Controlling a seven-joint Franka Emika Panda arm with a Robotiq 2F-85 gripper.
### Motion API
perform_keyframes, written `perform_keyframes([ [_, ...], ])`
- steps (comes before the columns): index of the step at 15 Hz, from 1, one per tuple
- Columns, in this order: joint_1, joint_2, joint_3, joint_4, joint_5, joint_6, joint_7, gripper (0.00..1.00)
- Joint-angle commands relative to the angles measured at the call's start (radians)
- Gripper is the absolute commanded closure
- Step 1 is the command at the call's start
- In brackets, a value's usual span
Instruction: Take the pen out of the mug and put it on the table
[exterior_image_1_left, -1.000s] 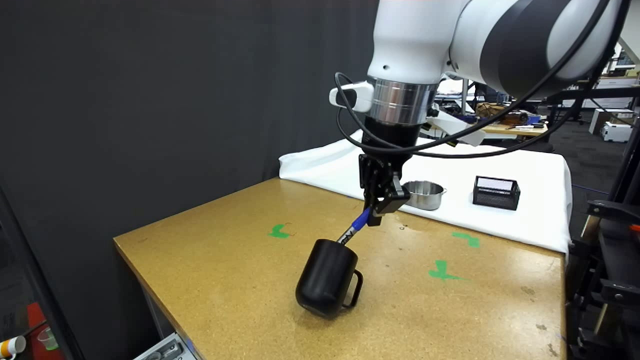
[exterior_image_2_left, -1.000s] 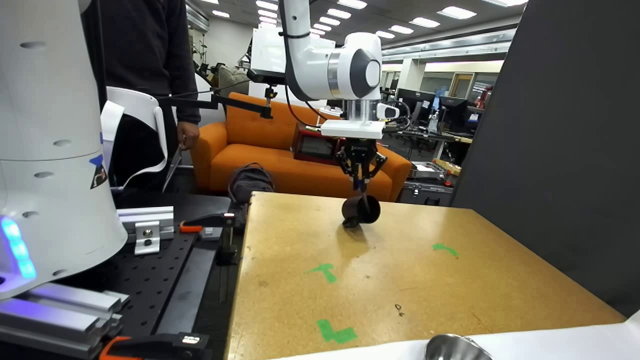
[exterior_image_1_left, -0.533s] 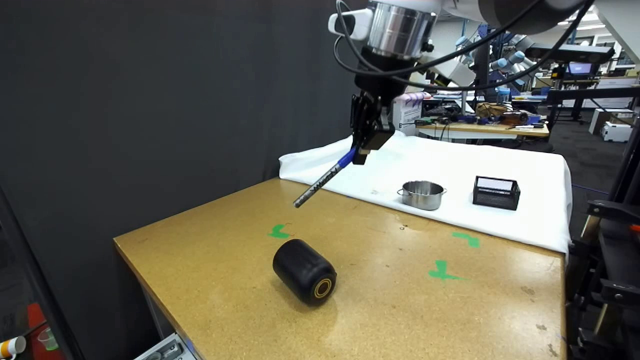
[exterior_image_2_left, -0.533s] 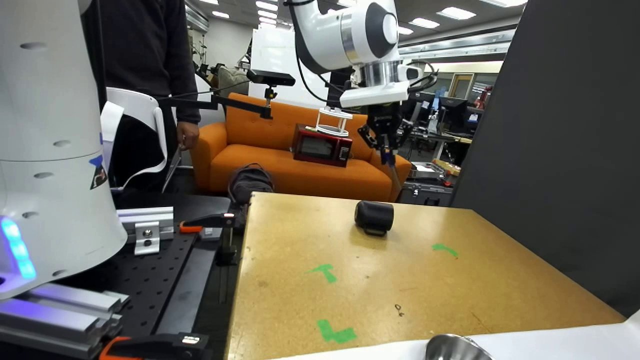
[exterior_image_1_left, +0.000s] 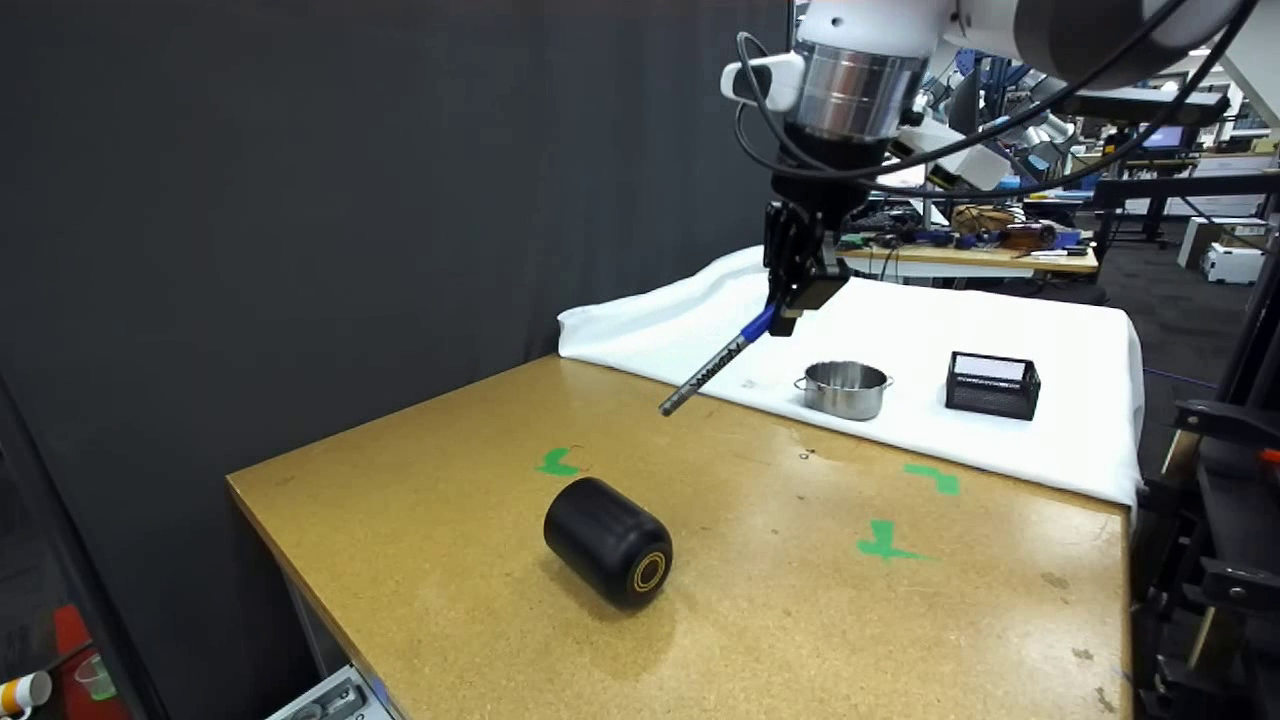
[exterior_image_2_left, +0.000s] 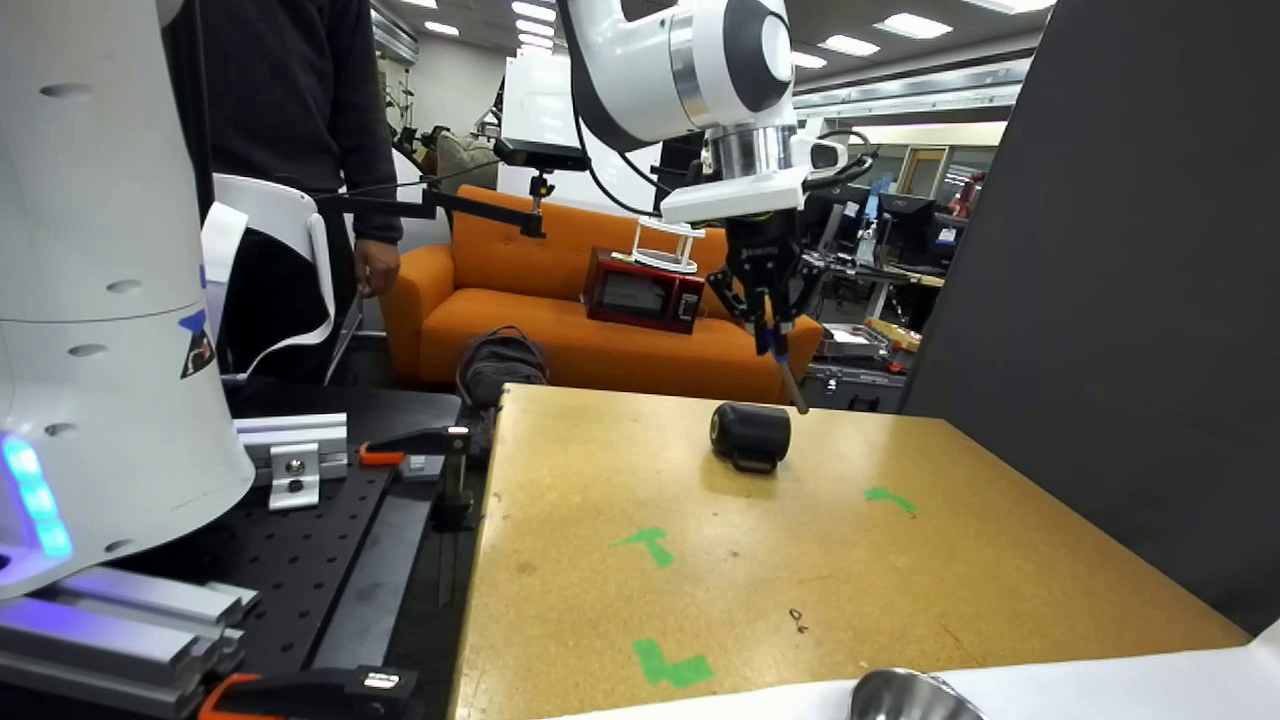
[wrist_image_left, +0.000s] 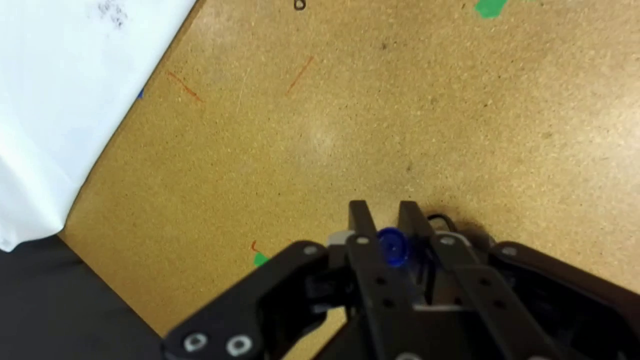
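My gripper (exterior_image_1_left: 783, 322) is shut on the pen's blue end, high above the table (exterior_image_1_left: 430, 580). The pen (exterior_image_1_left: 712, 368) slants down from the fingers, with its silver-grey barrel and lower tip free in the air. The gripper (exterior_image_2_left: 770, 343) and the pen (exterior_image_2_left: 793, 386) also show in an exterior view. The black mug (exterior_image_1_left: 605, 540) lies on its side on the table, its base facing the camera. The mug (exterior_image_2_left: 752, 435) shows its handle touching or near the tabletop. In the wrist view, the pen's blue end (wrist_image_left: 394, 246) sits between the fingers (wrist_image_left: 384, 212).
A white-covered surface (exterior_image_1_left: 1060, 440) adjoins the table and bears a shiny metal bowl (exterior_image_1_left: 845, 390) and a black mesh box (exterior_image_1_left: 993, 386). A dark wall panel (exterior_image_1_left: 400, 220) stands along a table side. Green tape marks (exterior_image_1_left: 885, 540) are on the tabletop.
A second ago the pen was inside the tilted mug. The gripper rose with the pen, and the mug came off onto its side. Since then the gripper has shifted sideways and slightly down.
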Motion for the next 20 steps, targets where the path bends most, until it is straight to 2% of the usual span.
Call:
perform_keyframes([
  [1, -0.005, 0.028, -0.025, -0.036, -0.033, 0.044, 0.061, 0.95],
  [6, -0.012, 0.164, -0.061, -0.040, -0.014, 0.163, 0.077, 0.95],
  [12, -0.026, 0.344, -0.058, -0.013, 0.020, 0.318, 0.070, 0.95],
  [13, -0.031, 0.361, -0.054, -0.011, 0.028, 0.326, 0.069, 0.56],
  [14, -0.038, 0.375, -0.050, -0.009, 0.036, 0.335, 0.065, 0.55],
  [15, -0.040, 0.386, -0.048, -0.007, 0.042, 0.335, 0.065, 0.49],
  [18, -0.076, 0.387, 0.003, -0.009, 0.068, 0.289, 0.040, 0.30],
  [19, -0.101, 0.374, 0.043, -0.016, 0.077, 0.251, 0.020, 0.22],
  [20, -0.104, 0.363, 0.071, -0.028, 0.158, 0.230, -0.057, 0.16],
])
